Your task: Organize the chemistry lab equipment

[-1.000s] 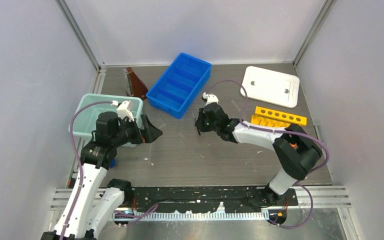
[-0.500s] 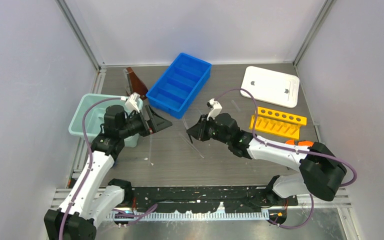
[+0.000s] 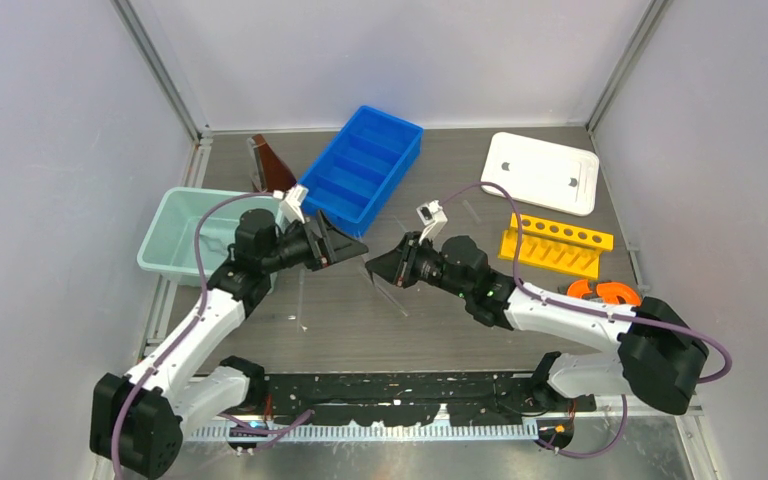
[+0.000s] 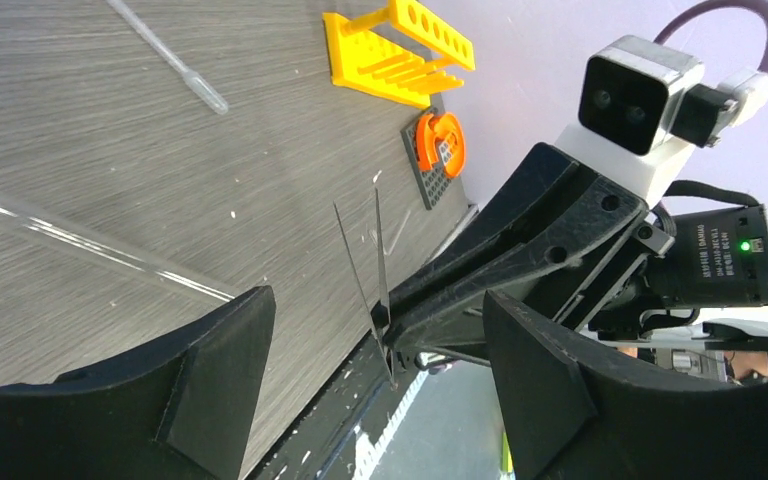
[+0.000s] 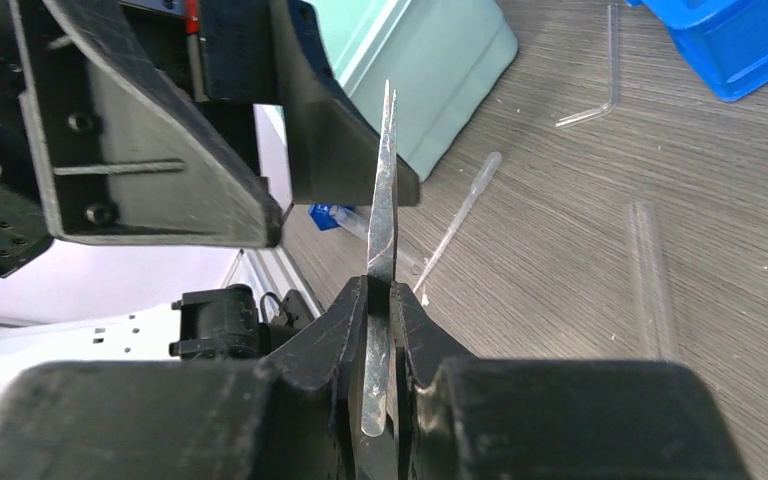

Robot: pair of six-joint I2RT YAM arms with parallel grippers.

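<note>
Tongs [image 4: 378, 262] gripped by the right pincer [image 3: 380, 266] above the table [image 3: 440, 325].
Top view: left pincer [image 3: 345, 243] and right pincer almost meet tip to tip, near the blue bin [image 3: 360, 168]. Left wrist view: left pincer stands wide, and the thin silver tongs show in its gap. Right wrist view: right pincer is clamped narrow on the tongs, whose tips point to the left pincer.

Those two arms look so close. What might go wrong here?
The right tool pinches thin metal tweezers near one end; they could slip or twist if the open left tool grabs them. The two tools sit very close and might bump. Dropped tweezers could hit the glass tube lying nearby.
</note>
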